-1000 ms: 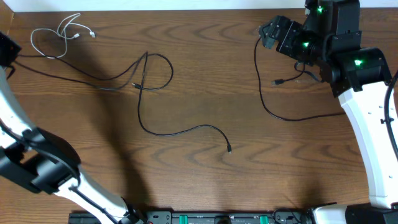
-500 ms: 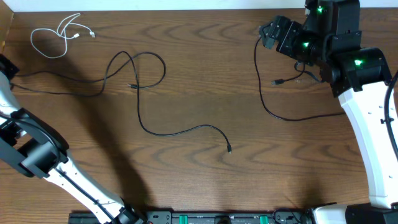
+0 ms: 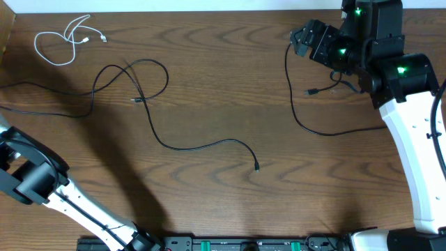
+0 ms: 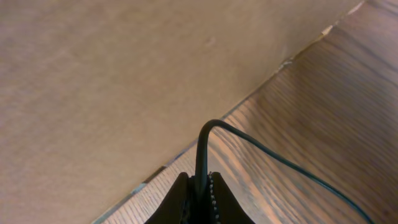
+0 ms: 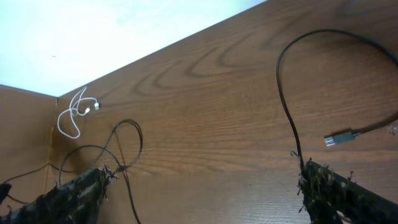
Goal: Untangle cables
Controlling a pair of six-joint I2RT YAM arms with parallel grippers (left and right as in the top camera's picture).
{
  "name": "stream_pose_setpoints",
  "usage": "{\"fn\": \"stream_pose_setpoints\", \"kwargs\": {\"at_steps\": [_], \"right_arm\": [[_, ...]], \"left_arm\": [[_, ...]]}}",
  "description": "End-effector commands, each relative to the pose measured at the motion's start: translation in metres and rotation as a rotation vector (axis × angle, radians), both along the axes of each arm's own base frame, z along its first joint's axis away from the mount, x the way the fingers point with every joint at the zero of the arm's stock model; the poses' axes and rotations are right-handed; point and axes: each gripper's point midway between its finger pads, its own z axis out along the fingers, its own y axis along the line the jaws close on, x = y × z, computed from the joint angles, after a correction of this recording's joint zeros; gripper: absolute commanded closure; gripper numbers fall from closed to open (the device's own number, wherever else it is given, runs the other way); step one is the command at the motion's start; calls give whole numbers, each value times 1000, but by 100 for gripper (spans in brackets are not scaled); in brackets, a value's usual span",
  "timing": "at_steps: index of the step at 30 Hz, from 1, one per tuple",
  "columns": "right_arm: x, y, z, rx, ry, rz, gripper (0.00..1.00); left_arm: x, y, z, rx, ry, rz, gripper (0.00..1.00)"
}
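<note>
Clamping the long black cable (image 4: pixel 201 146) between shut jaws, the left gripper (image 4: pixel 200 183) sat at the tabletop's (image 3: pixel 230 84) left edge, beside a tan wall (image 4: pixel 93 74). From that edge the cable ran inward, crossed itself in a loop toward the far left part of the tabletop, then curved away to end in a small plug (image 3: pixel 257 166) near the middle. The white cable (image 3: pixel 66 40) lay bunched in the far left corner, apart from the black one. Toward the far right corner the right gripper (image 5: pixel 205 199) hung with its fingers spread wide, gripping nothing. The second black cable (image 3: pixel 296 115) curved across the wood near it, passing just beside one finger (image 5: pixel 336 193); whether they touched could not be told.
</note>
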Motion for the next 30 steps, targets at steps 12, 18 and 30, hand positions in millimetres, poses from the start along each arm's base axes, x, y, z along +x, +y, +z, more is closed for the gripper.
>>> {"fn": "stream_pose_setpoints", "kwargs": {"at_steps": [12,18,30], "right_arm": [[8,15,-15,-23,19,35,2],[8,19,-20,-26,30,44,1],[9,19,-20,-35,26,51,1]], "left_arm": [[0,5,10,-7,-37,-40,32],[31,-36,44,-81,-164,-189,33],[24,-89,-35,-348,0,-180,67]]}}
